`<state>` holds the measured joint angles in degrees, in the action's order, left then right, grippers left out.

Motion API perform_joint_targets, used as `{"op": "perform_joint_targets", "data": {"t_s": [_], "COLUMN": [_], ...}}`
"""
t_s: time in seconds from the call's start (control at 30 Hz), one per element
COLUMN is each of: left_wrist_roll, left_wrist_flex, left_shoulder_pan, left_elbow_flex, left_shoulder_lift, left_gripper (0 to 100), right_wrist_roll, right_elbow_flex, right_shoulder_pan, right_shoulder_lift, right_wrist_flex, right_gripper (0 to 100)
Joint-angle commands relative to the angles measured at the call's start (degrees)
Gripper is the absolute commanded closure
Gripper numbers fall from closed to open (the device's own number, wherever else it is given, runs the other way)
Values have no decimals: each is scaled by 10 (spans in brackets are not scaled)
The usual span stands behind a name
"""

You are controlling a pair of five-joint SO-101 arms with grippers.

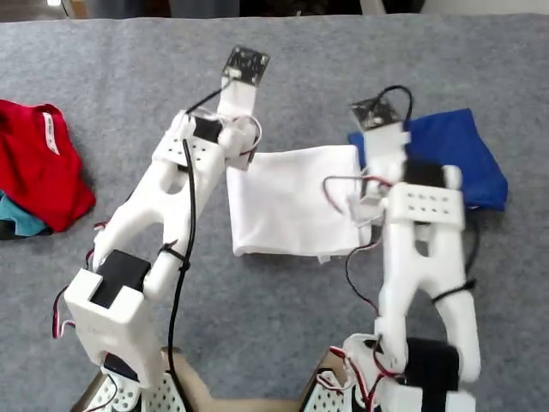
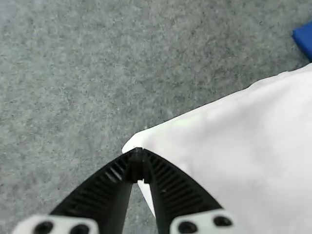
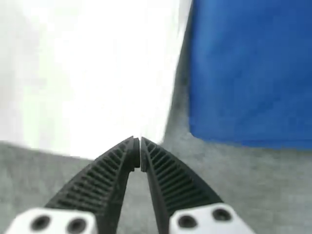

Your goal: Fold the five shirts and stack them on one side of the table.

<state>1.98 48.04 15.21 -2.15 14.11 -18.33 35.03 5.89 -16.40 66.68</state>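
A folded white shirt (image 1: pixel 292 202) lies in the middle of the grey table (image 1: pixel 283 326). My left gripper (image 2: pixel 139 155) is shut and empty just above its far left corner (image 2: pixel 146 141), and a sliver of white cloth shows under the fingers. My right gripper (image 3: pixel 137 143) is shut at the white shirt's (image 3: pixel 97 73) right edge, next to the blue shirt (image 3: pixel 253 68). That folded blue shirt (image 1: pixel 459 154) lies just right of the white one. At the table's left edge a red shirt (image 1: pixel 39 163) lies crumpled over a teal one (image 1: pixel 21 225).
Both white arms (image 1: pixel 163 215) (image 1: pixel 425 249) stretch from the near edge, one on each side of the white shirt. Bare grey table runs along the far side and between the red pile and the left arm.
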Motion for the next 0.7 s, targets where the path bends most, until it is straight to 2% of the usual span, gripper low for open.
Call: {"op": "perform_joint_targets", "data": {"t_s": [0.0, 0.1, 0.3, 0.43, 0.67], "left_wrist_roll": [4, 4, 4, 9, 10], "left_wrist_flex": [-99, -138, -132, -131, -78], "left_shoulder_pan": [-2, -10, -12, -12, -8], "left_elbow_flex": [-51, -57, -35, -36, -54], "left_shoulder_lift": [25, 69, 86, 70, -65], "left_gripper": [973, 973, 973, 973, 972], "right_wrist_roll": [66, 63, 66, 64, 63], "right_elbow_flex": [80, 118, 107, 71, -4], "right_shoulder_pan": [-9, -9, 14, 11, 14], "right_shoulder_lift": [48, 94, 132, 86, -61], "right_wrist_flex": [-142, -203, -240, -164, -3], "right_gripper": [983, 983, 984, 984, 984]}}
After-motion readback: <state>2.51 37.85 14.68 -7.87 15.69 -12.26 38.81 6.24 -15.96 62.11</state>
